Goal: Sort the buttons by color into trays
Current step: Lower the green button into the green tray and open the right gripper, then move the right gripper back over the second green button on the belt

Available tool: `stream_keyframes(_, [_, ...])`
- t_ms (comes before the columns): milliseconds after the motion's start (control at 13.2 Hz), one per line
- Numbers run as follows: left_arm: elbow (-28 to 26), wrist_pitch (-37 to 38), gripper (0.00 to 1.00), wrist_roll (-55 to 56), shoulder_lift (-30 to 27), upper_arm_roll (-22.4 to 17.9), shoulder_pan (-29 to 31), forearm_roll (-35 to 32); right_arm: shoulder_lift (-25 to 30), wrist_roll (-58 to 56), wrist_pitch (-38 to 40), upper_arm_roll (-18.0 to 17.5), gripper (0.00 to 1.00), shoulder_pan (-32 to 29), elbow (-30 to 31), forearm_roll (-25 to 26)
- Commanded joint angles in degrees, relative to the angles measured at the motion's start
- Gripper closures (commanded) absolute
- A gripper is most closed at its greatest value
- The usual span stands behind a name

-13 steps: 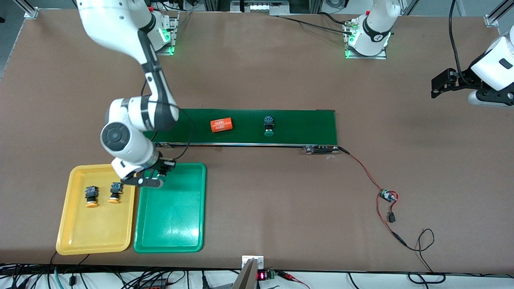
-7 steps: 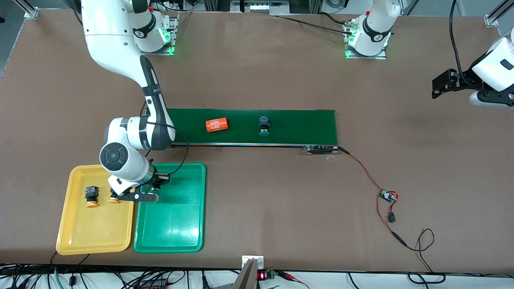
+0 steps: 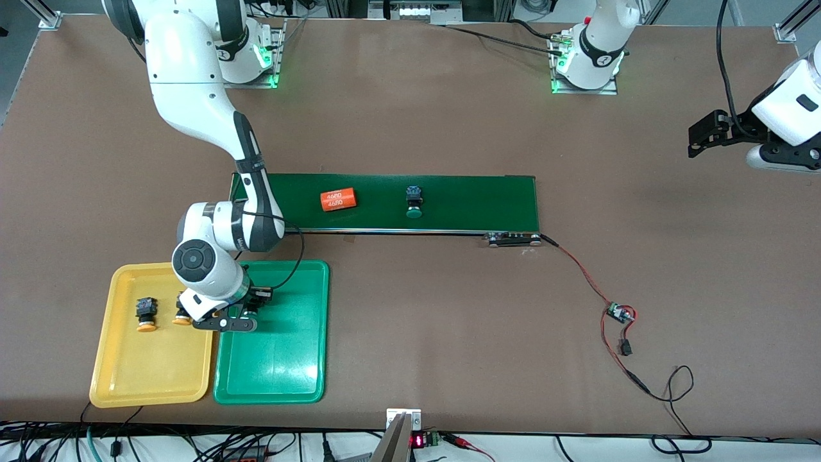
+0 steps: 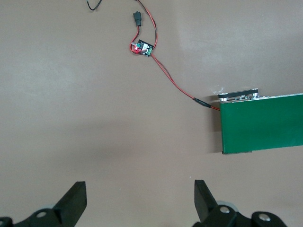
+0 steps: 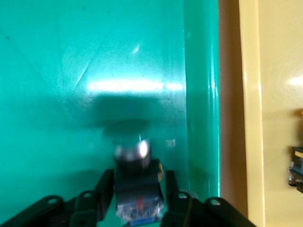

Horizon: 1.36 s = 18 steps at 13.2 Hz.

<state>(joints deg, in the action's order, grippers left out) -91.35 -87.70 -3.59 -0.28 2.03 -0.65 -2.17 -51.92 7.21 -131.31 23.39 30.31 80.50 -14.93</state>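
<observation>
Just button (image 5: 137, 182) above green tray (image 5: 71, 71) edge

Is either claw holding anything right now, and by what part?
Left claw: nothing. Right claw, over the green tray, has a button in it by its dark body; gripped or released cannot be told.

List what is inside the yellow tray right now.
In the yellow tray lie two buttons with orange caps: one in full view, the other partly covered by the right arm, whose right gripper is over the neighbouring green tray.
</observation>
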Motion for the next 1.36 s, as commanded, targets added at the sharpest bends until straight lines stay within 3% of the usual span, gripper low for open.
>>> stream_keyframes(0, [2.06, 1.39, 0.0, -0.63, 0.9, 0.16, 0.21, 0.94, 1.02, -0.88, 1.05, -0.36, 0.0, 0.45, -1.49, -1.16])
stream_keyframes(303, [2.06, 1.39, 0.0, -0.63, 0.9, 0.16, 0.21, 0.94, 7.07, 8.86, 11.58, -0.45, 0.0, 2.91, -0.96, -1.24])
stream_keyframes(530, [2.06, 1.39, 0.0, -0.63, 0.9, 0.16, 0.21, 0.94, 13.05, 9.84, 16.95, -0.36, 0.0, 8.51, 2.1, -1.25])
stream_keyframes(833, [2.23, 1.39, 0.0, -0.54, 0.81, 0.17, 0.12, 0.94, 21.4, 19.5, 15.91, 0.08, 0.0, 17.92, 11.51, -1.25])
stream_keyframes(1287, [2.32, 1.39, 0.0, -0.54, 0.9, 0.16, 0.12, 0.94, 26.42, 24.33, 11.18, 0.51, 0.0, 26.81, 20.74, -1.07])
